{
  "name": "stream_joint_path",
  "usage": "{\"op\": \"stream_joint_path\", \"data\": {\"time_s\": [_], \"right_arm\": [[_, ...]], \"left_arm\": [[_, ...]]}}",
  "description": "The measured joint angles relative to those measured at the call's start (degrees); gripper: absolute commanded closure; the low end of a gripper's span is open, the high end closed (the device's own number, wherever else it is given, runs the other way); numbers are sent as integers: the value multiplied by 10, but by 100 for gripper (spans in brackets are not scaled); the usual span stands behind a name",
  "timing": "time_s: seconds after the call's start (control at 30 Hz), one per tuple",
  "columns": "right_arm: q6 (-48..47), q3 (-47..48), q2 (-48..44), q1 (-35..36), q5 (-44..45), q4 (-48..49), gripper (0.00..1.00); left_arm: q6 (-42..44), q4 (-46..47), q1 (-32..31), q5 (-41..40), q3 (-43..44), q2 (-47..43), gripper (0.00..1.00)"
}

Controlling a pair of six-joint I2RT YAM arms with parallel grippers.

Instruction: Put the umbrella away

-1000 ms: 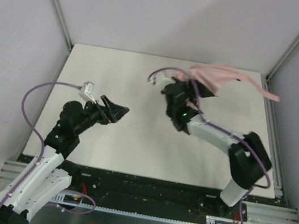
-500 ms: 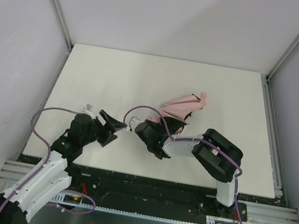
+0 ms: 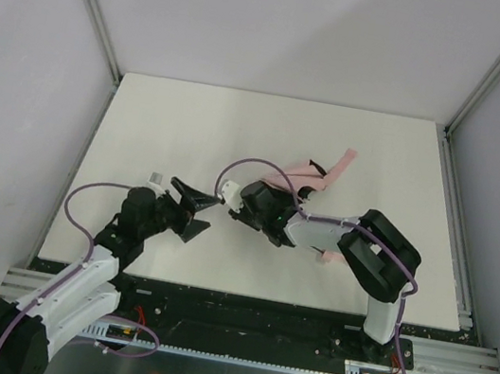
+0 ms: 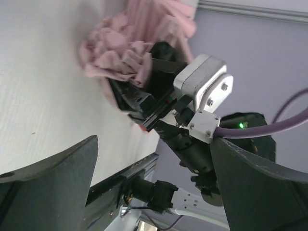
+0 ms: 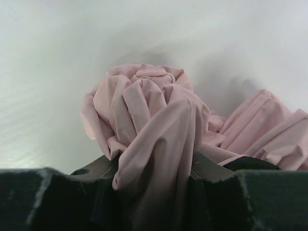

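The umbrella (image 3: pixel 308 175) is a crumpled bundle of pale pink fabric lying on the white table just right of centre, with one strip (image 3: pixel 341 159) sticking out toward the far right. My right gripper (image 3: pixel 278 192) is shut on a bunch of this fabric; in the right wrist view the fabric (image 5: pixel 154 120) bulges out from between the dark fingers (image 5: pixel 72 192). My left gripper (image 3: pixel 200 212) is open and empty, just left of the right gripper and pointing at it. In the left wrist view the umbrella (image 4: pixel 125 53) and the right gripper (image 4: pixel 144 101) lie beyond my open fingers (image 4: pixel 48 192). Shaft and ribs are hidden.
A small pink piece (image 3: pixel 327 256) shows under the right forearm near the front edge. Grey walls and aluminium rails (image 3: pixel 93 7) enclose the table on three sides. The right arm's purple cable (image 3: pixel 254 164) loops above the gripper.
My right gripper has lowered the umbrella from up in the air onto the table near the middle and folded its arm in. My left gripper has shifted right, closer to it.
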Motion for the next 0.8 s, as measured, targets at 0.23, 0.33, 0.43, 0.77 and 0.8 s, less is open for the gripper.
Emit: {"op": "stream_joint_path", "data": {"time_s": [0.23,0.33,0.43,0.77,0.8], "right_arm": [[54,2,10,-28,-222,55,100],[80,0,14,-40,-299,65,100],[95,-1,17,-49,-338,70,100],[228,-78,-15,-90,-376,150,100],[237,-84,-16,-90,-372,160,100]], "left_arm": [[-33,121,0,10,-42,-21,0],[-42,138,0,14,-45,-17,1],[-53,154,-1,19,-43,-2,3],[28,19,26,-95,-34,-25,1],[40,13,26,-97,-18,-25,1]]}}
